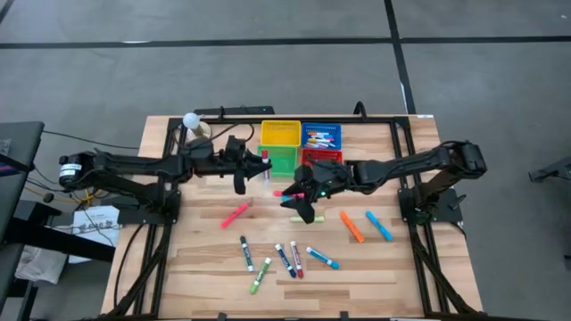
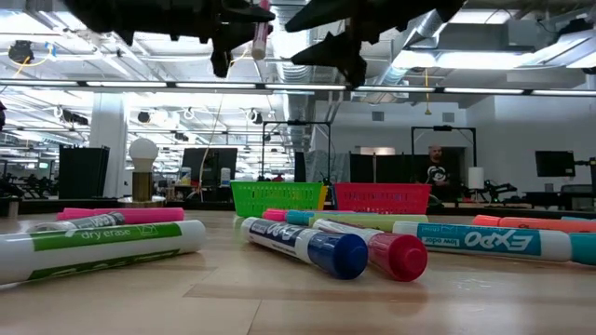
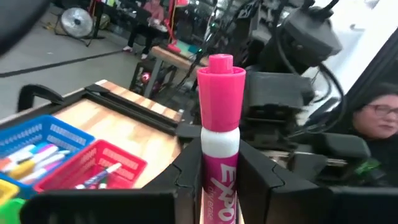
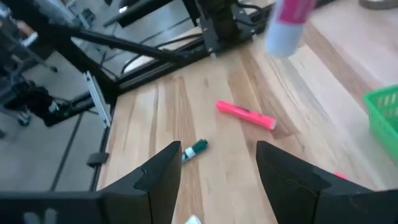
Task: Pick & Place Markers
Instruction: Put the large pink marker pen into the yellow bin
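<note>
- The left end effector [image 1: 252,166] is clenched on a pink marker [image 3: 219,134], held upright just beside the green basket [image 1: 282,160], probably for dropping in.
- The right end effector [image 1: 302,203], released and empty, hovers near that basket (loose markers [image 1: 294,259] remain on the surface [image 1: 205,259]).

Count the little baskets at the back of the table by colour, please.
yellow basket: 1
blue basket: 1
green basket: 1
red basket: 1
Total: 4
</note>
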Robot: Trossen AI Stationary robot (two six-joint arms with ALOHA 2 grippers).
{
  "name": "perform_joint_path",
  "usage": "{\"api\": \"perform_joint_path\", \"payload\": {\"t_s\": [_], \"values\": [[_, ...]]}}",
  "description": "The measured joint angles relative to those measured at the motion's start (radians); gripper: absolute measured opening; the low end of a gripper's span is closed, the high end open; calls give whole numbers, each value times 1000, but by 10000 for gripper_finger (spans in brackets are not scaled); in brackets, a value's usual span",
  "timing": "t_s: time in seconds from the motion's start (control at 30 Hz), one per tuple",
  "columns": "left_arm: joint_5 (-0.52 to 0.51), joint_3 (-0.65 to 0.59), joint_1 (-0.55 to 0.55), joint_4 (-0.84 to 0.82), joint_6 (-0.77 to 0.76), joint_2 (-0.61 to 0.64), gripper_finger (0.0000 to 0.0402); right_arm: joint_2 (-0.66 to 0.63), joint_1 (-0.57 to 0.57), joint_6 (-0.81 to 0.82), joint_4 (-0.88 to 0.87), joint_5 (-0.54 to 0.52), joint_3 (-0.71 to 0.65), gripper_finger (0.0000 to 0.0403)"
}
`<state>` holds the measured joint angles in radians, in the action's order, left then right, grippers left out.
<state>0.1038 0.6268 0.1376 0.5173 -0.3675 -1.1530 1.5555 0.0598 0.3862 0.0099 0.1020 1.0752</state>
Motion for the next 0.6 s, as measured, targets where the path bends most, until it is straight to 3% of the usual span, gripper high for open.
{"api": "perform_joint_path", "payload": {"t_s": [0.3, 0.6], "values": [[6, 150, 72, -255, 134, 0, 63, -77, -32, -125, -51, 54, 0, 197], [68, 201, 152, -318, 177, 0, 63, -206, -75, -204, -148, 58, 0, 199]]}}
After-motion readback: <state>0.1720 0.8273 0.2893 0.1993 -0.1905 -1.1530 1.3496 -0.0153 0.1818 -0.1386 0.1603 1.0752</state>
